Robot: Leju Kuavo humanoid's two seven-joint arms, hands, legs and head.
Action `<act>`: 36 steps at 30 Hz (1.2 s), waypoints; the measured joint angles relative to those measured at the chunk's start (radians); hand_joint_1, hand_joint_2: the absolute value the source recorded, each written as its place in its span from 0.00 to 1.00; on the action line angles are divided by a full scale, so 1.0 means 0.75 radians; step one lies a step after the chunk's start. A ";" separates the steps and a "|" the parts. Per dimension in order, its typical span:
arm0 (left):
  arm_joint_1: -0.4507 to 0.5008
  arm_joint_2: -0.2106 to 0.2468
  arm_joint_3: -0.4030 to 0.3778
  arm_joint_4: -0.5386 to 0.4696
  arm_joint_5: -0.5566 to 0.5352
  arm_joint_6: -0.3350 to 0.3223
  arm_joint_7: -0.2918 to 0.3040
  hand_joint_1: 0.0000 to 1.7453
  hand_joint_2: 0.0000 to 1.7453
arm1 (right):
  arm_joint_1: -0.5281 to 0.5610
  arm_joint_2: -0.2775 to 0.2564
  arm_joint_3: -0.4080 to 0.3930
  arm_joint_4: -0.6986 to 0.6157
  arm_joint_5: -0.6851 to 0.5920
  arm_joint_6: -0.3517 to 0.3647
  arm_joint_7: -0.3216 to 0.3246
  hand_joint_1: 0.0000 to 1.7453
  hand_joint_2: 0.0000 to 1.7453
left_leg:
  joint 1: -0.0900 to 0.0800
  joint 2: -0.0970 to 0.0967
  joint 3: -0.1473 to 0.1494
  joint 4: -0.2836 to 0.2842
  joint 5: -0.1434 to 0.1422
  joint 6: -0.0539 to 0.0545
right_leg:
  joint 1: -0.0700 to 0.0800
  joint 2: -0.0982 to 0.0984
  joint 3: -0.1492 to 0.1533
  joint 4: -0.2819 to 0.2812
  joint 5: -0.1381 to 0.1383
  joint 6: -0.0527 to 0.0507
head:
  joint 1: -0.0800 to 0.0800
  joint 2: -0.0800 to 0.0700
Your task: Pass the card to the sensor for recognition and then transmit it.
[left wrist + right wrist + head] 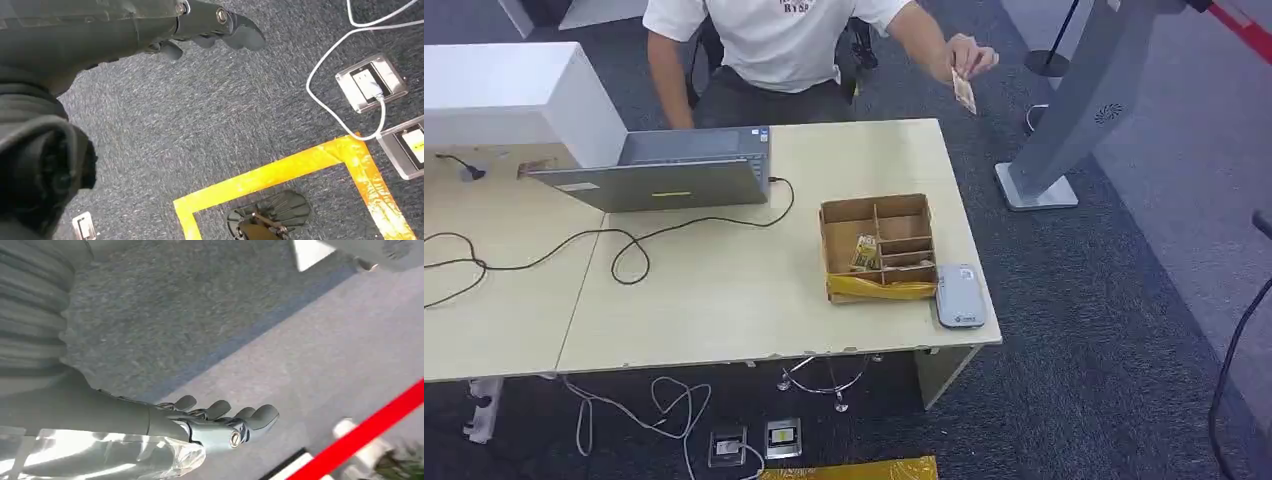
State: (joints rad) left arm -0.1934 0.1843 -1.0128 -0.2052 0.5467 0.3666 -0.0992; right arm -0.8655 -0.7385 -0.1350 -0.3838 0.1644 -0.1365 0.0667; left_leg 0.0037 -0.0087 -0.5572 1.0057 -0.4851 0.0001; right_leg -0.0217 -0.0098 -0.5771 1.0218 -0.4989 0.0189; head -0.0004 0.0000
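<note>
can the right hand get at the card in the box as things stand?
Probably not yet. The right hand hangs over carpet, holding nothing, away from the table. The box is open-topped and nothing covers the card, so access looks free.

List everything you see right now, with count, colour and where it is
cards: two, tan, one in the person's hand beyond the table's far right corner, one in the box
sensor: one, grey, table's right edge beside the box
box: one, brown cardboard with dividers, on the table
laptop: one, grey, table's far side
floor sockets: two, silver, under the table
left hand: grey, over carpet, holding nothing
right hand: grey, over floor, holding nothing
</note>
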 joint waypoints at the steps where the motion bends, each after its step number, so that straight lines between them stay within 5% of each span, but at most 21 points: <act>1: 0.000 -0.001 0.000 0.000 -0.002 0.003 -0.002 0.00 0.00 | -0.013 0.001 0.003 -0.001 0.010 0.011 -0.032 0.00 1.00 | 0.000 0.000 0.000 0.000 0.000 0.000 | 0.000 0.000 0.000 0.000 0.000 0.000 | 0.000 0.000; 8: -0.023 -0.004 -0.001 0.000 -0.051 0.017 -0.026 0.00 0.00 | -0.193 0.056 0.154 -0.037 0.194 0.052 -0.338 0.00 1.00 | 0.001 0.000 0.000 0.000 0.002 -0.001 | 0.001 0.001 0.000 0.001 0.000 0.000 | 0.001 0.000; 14: -0.060 -0.007 -0.003 0.000 -0.102 0.000 -0.027 0.00 0.00 | -0.302 0.161 0.346 -0.107 0.372 0.025 -0.488 0.00 1.00 | 0.002 -0.001 -0.001 0.000 0.004 -0.002 | 0.002 0.000 -0.001 0.002 0.001 0.000 | 0.000 0.000; 25: -0.110 -0.005 -0.005 0.000 -0.154 -0.028 -0.027 0.00 0.00 | -0.383 0.343 0.660 -0.230 0.657 -0.052 -0.557 0.00 1.00 | 0.002 -0.003 -0.001 0.000 0.004 -0.002 | 0.003 -0.001 -0.001 0.002 0.001 0.000 | 0.001 0.000; 36: -0.109 0.004 -0.005 0.000 -0.155 -0.034 -0.033 0.00 0.00 | -0.384 0.501 0.858 -0.243 0.713 -0.083 -0.558 0.00 1.00 | 0.003 -0.003 -0.001 0.000 0.004 -0.002 | 0.003 0.000 -0.001 0.002 0.001 0.000 | 0.001 0.000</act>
State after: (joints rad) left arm -0.2755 0.1869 -1.0166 -0.2052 0.4307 0.3414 -0.1236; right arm -1.1533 -0.3624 0.5081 -0.5657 0.6989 -0.1987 -0.3521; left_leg 0.0058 -0.0108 -0.5577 1.0057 -0.4822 -0.0018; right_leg -0.0193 -0.0101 -0.5780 1.0234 -0.4983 0.0188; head 0.0004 0.0000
